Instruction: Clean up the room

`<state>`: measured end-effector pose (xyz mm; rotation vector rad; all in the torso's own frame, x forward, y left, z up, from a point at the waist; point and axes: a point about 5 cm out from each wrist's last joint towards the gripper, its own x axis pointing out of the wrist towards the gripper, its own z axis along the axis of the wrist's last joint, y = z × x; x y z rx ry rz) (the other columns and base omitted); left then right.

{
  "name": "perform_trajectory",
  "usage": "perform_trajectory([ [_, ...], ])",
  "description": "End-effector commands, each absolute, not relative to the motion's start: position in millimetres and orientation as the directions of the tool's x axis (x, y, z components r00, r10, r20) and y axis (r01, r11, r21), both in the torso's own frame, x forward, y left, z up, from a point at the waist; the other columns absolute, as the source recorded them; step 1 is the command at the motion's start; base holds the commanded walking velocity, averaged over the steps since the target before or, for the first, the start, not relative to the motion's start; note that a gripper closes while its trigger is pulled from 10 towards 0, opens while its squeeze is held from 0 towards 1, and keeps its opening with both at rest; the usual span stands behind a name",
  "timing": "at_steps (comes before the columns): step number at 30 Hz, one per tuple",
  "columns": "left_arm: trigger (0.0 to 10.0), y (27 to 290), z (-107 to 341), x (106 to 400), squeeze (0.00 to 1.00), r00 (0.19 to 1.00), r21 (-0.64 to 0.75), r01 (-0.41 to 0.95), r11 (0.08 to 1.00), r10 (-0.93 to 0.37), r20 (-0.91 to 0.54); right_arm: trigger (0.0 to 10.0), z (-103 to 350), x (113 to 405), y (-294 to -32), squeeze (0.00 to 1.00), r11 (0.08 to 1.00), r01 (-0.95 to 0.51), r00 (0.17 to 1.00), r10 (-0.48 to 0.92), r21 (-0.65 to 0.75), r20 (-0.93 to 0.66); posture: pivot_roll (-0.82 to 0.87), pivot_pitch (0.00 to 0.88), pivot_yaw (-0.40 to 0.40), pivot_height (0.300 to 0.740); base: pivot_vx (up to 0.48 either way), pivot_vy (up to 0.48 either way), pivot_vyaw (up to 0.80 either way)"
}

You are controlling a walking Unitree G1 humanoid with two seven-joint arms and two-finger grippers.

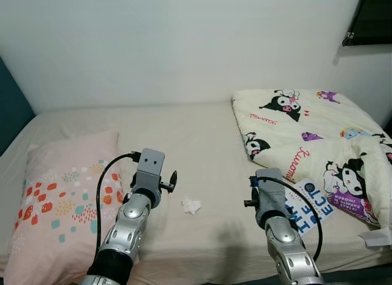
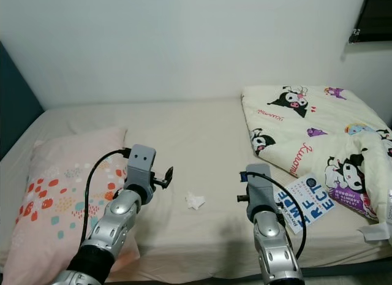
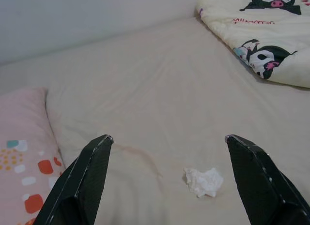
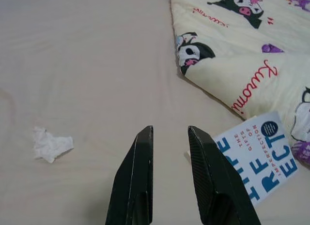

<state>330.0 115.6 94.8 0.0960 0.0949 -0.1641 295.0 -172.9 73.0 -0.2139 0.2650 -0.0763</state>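
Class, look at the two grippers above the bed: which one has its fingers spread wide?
The left gripper: its fingers stand far apart above the crumpled tissue, while the right gripper shows a narrow gap.

You are looking at a home bedroom: a bed against a white wall, a patterned pillow at nine o'clock, a cartoon-print comforter at two o'clock.

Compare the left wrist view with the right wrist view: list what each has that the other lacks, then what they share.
Left wrist view alone: the pillow, and the left gripper with fingers wide apart. Right wrist view alone: the book, and the right gripper with fingers close together but parted. Both: the crumpled tissue on the sheet, and the cartoon blanket.
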Motion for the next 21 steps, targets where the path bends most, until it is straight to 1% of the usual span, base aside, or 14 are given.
perform_trajectory([
  [1, 10.0, 122, 93, 327, 0.0, 0.984, 0.08, 0.156, 0.985, -0.147, -0.104, 10.0, 72, 296, -171, 0.0, 0.974, 0.018, 0.965, -0.076, -0.226, -0.251, -0.05, 0.0, 0.022, 0.732, 0.0, 0.0, 0.0],
  [5, 10.0, 121, 94, 325, 0.0, 0.983, 0.06, 0.163, 0.985, -0.157, -0.09, 10.0, 72, 297, -169, 0.0, 0.968, -0.005, 0.967, -0.06, -0.251, -0.248, -0.05, 0.0, 0.02, 0.732, 0.0, 0.0, 0.0],
  [11, 10.0, 123, 95, 325, 0.0, 0.987, 0.025, 0.136, 0.99, -0.133, -0.089, 10.0, 71, 297, -167, 0.0, 0.97, -0.01, 0.966, -0.054, -0.243, -0.253, -0.04, 0.0, 0.017, 0.732, 0.0, 0.0, 0.0],
  [17, 10.0, 124, 96, 325, 0.0, 0.986, 0.034, 0.142, 0.989, -0.138, -0.088, 10.0, 70, 298, -162, 0.0, 0.964, -0.059, 0.966, -0.01, -0.261, -0.258, -0.04, 0.0, 0.019, 0.732, 0.0, 0.0, 0.0],
  [20, 10.0, 124, 97, 325, 0.0, 0.988, 0.03, 0.132, 0.991, -0.129, -0.082, 10.0, 70, 297, -158, 0.0, 0.952, -0.096, 0.966, 0.019, -0.291, -0.258, -0.04, 0.0, 0.019, 0.732, 0.0, 0.0, 0.8],
  [21, 10.0, 125, 98, 326, 0.0, 0.99, 0.024, 0.123, 0.992, -0.121, -0.077, 10.0, 69, 297, -156, 0.0, 0.949, -0.107, 0.965, 0.028, -0.296, -0.26, -0.04, 0.0, 0.019, 0.732, 0.27, 0.0, 0.8],
])
